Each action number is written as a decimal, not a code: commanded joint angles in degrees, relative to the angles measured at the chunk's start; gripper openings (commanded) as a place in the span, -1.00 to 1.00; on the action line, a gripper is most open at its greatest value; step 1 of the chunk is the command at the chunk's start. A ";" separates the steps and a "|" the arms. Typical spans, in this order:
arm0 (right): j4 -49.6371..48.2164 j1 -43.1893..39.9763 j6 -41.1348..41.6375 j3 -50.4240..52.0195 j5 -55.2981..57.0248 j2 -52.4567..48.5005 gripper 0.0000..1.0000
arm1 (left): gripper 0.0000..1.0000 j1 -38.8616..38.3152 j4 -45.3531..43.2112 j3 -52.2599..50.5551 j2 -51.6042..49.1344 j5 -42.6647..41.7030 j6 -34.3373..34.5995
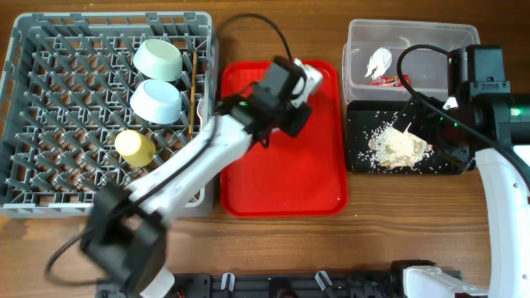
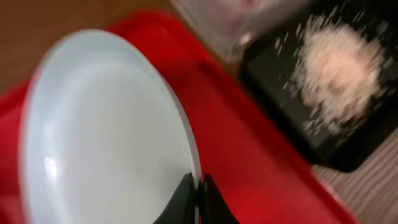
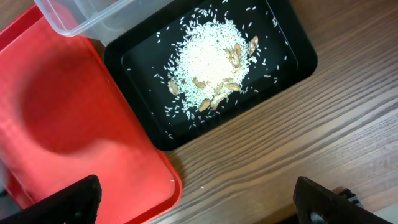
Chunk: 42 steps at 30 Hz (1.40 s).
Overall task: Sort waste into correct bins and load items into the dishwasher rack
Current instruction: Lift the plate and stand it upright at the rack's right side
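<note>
My left gripper (image 2: pixel 198 186) is shut on the rim of the pale blue plate (image 2: pixel 106 137) and holds it tilted above the red tray; in the overhead view the plate (image 1: pixel 312 77) is mostly hidden beneath the gripper (image 1: pixel 291 98). My right gripper (image 3: pixel 196 186) is open and empty over the black tray (image 3: pixel 292 37), which holds rice scraps (image 3: pixel 208 62). The clear tub (image 1: pixel 411 37) holds the white tissue (image 1: pixel 379 60) and the red wrapper (image 1: pixel 386 80). The grey rack (image 1: pixel 50 124) holds the mint-green bowl (image 1: pixel 157 60), light blue bowl (image 1: pixel 156 101) and yellow cup (image 1: pixel 135 147). I cannot make out the white fork.
The red serving tray (image 1: pixel 281 178) lies between the rack and the bins; it also shows in the right wrist view (image 3: pixel 68 124). A thin tan stick (image 1: pixel 195 91) lies in the rack's right side. A few rice grains lie on the wood near the tray corner (image 3: pixel 201 186).
</note>
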<state>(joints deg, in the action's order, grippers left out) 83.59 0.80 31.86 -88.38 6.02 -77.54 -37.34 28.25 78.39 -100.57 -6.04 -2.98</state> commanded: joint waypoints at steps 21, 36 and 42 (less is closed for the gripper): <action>-0.02 -0.17 -0.39 -0.22 -0.50 0.92 1.00 | -0.92 40.00 -0.79 0.04 7.32 -45.59 17.20; -1.01 -0.17 -3.87 -0.22 -1.33 0.92 1.00 | 0.99 43.78 0.11 0.07 8.46 -36.20 17.18; -9.99 0.35 -16.02 -0.22 -20.59 0.90 1.00 | 1.00 43.36 13.03 0.07 15.76 -13.57 17.18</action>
<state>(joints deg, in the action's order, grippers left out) 77.38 0.82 23.77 -88.38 -2.11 -77.54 6.11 35.38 78.37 -89.73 -35.16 14.28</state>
